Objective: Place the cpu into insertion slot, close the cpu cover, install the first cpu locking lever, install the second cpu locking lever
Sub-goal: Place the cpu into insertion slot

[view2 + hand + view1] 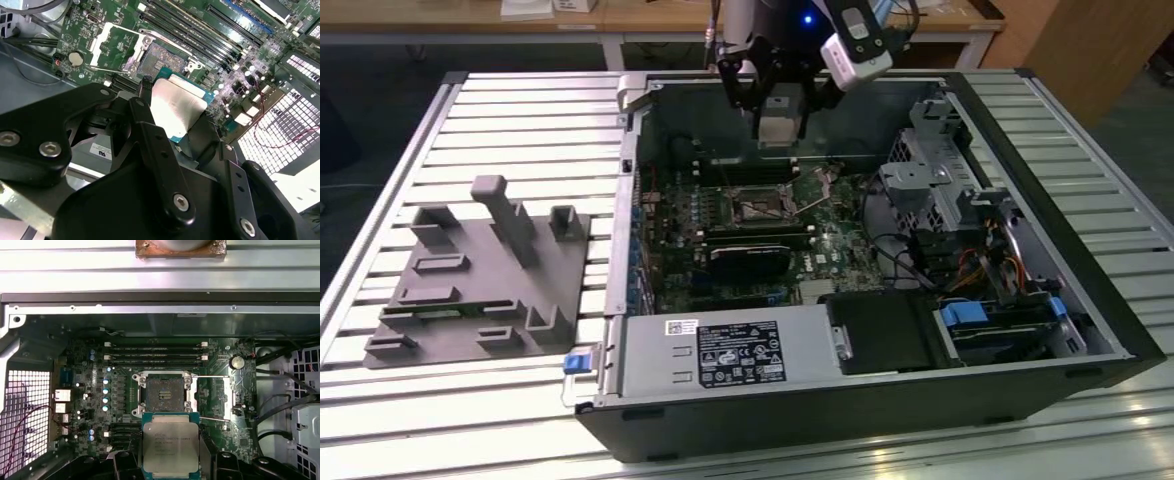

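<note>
Slatted metal worktop (pixel 520 110) carries an open computer case (pixel 854 410), with a grey fixture (pixel 480 280) beside it toward the exterior view's left. Nearest in the case sits the power supply (pixel 720 355). Beyond it is the motherboard (pixel 834 250), its insertion slot (pixel 162 396) bare and the cpu cover (pixel 98 41) tipped open alongside. Near the case's far wall hangs the gripper (pixel 781 110), its fingers (pixel 150 130) clamped on the cpu (pixel 170 445), which is held above the board, clear of the slot.

The cpu (pixel 170 445) above the computer case (pixel 854 420), insertion slot (pixel 162 395) inside it, jig (pixel 480 290) on exterior view's left.
</note>
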Motion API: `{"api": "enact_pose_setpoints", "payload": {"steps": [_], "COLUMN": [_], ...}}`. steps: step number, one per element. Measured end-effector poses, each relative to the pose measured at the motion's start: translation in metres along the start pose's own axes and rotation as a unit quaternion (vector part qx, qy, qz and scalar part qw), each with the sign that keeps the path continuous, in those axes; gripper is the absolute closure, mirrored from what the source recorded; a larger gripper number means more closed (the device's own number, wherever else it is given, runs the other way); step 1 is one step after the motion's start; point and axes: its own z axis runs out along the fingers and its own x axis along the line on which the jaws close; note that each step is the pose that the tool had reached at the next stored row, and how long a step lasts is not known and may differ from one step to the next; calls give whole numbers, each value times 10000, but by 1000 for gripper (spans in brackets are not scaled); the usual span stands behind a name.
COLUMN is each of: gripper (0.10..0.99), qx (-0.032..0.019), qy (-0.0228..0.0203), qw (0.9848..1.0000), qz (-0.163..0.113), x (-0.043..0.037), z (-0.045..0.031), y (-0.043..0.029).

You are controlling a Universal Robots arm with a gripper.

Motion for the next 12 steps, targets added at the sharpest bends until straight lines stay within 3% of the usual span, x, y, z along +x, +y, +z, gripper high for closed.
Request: {"api": "enact_pose_setpoints", "payload": {"steps": [12], "gripper": [549], "qx": [0], "qy": [0], "qw": [10000], "qz": [0], "x": [-1], "z": [31], "y": [-3]}}
